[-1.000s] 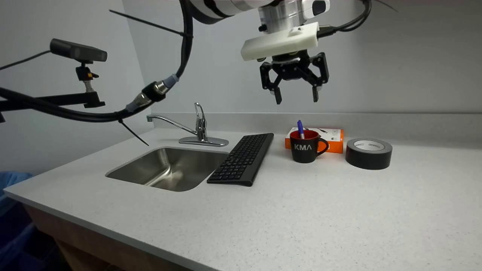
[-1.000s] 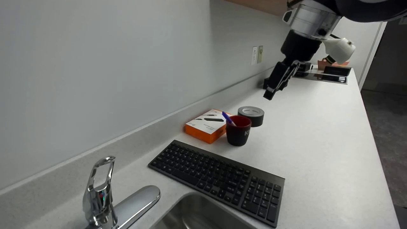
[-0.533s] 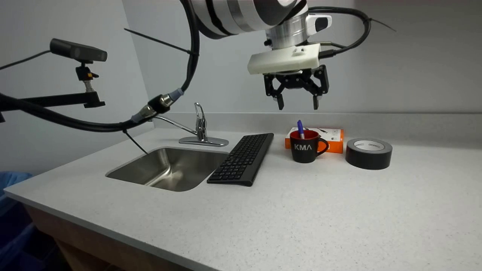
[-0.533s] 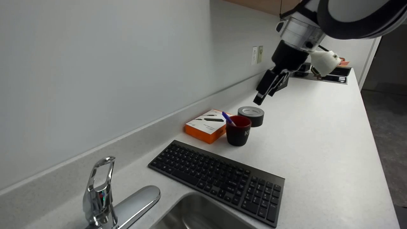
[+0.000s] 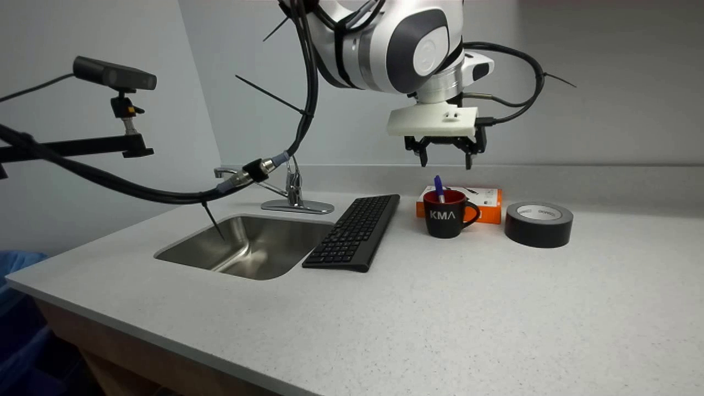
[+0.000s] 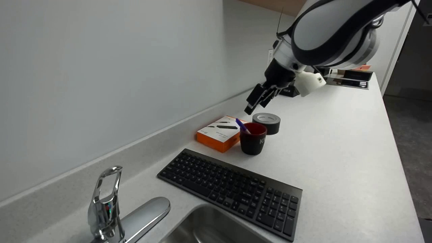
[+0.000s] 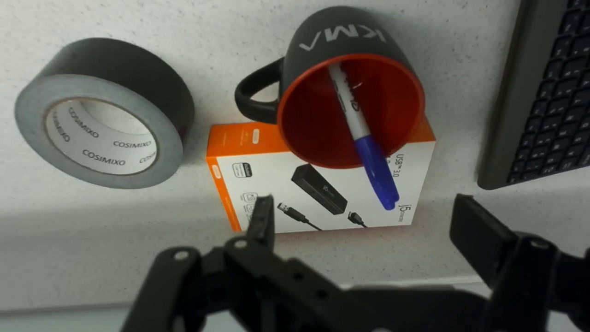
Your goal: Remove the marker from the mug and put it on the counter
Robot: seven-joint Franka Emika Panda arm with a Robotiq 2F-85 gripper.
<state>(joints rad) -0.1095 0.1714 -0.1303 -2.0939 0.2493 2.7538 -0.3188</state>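
Note:
The dark mug [image 5: 444, 224] with a red-orange inside stands upright on the light counter [image 5: 440, 308]. The marker [image 7: 375, 166] leans in the mug, its blue cap sticking up over the rim. The mug [image 6: 252, 145] and the marker [image 6: 241, 125] also show in an exterior view. My gripper [image 5: 446, 164] is open and empty, above the mug and apart from the marker. In the wrist view my gripper [image 7: 364, 199] has its fingers wide apart, with the blue cap's tip showing between them. The marker's lower end is inside the mug.
A white and orange box [image 6: 216, 135] lies right behind the mug. A black tape roll [image 5: 539, 234] sits beside the mug's handle. A black keyboard [image 5: 355, 234] lies on the mug's other side, beside the steel sink [image 5: 236, 220]. A faucet [image 5: 294, 190] stands behind the sink.
The arm has come down and my gripper has moved toward the mug, now hovering over it. The fingers have stayed open. The mug and marker have not moved.

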